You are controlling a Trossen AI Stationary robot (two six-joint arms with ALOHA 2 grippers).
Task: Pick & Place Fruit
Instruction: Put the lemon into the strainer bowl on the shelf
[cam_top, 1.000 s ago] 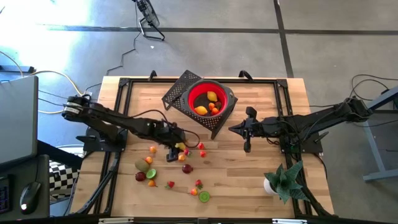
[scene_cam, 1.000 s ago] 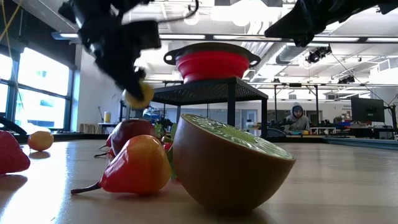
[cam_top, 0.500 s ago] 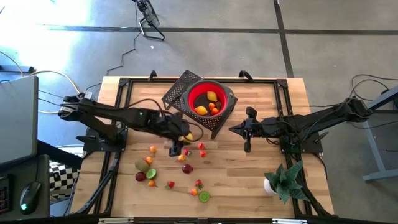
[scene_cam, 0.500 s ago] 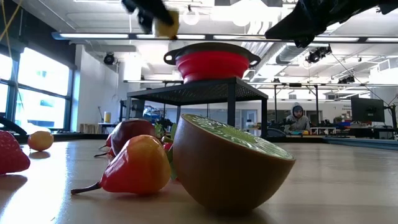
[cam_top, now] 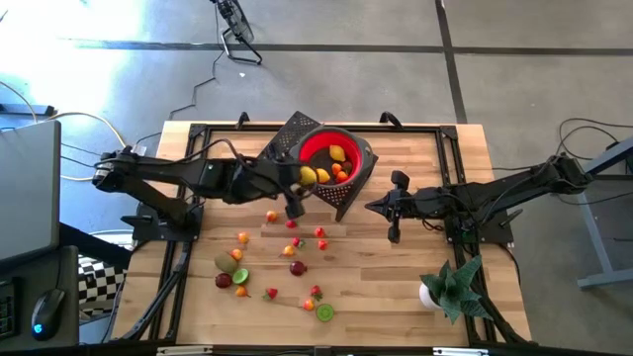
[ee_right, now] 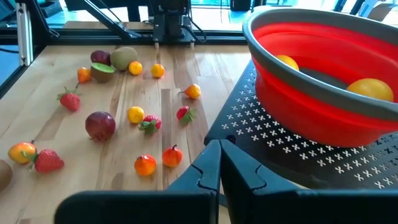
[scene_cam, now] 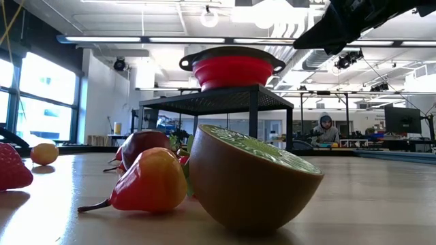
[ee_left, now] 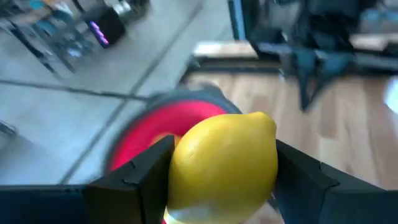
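The left gripper [cam_top: 300, 180] is hanging at the near rim of the red collapsible bowl [cam_top: 318, 148], its fingers pinching a yellow toy lemon [ee_left: 222, 167] (more fruit is already lying inside the bowl). The right gripper [cam_top: 394, 206] is waiting beside the black perforated metal stand [cam_top: 287, 136], fingers pressed together, while other small toy fruits [cam_top: 297, 267] are lying scattered on the pale wooden table [cam_top: 396, 287].

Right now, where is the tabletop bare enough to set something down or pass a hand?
Bare wood lies between the scattered fruit and the potted plant, below the right gripper. Crowded: the left-centre, and around the red bowl, where the left gripper holds a lemon.
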